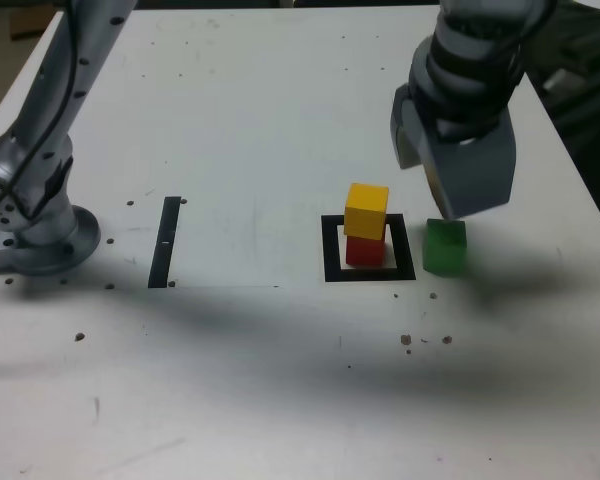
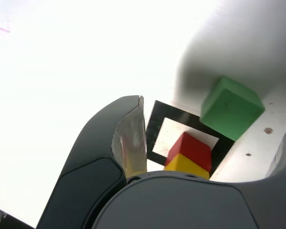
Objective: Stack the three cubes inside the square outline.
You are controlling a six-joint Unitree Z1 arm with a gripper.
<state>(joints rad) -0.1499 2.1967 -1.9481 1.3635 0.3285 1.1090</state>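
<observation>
Yellow cube [image 1: 366, 210] stacked on red cube [image 1: 365, 250] inside square outline [image 1: 330, 250]. Green cube [image 1: 444, 246] on tabletop [image 1: 260, 120] just beside the outline, exterior view's right. End effector [image 1: 458, 190] spread open, empty, poised above green, likely for pickup.
</observation>
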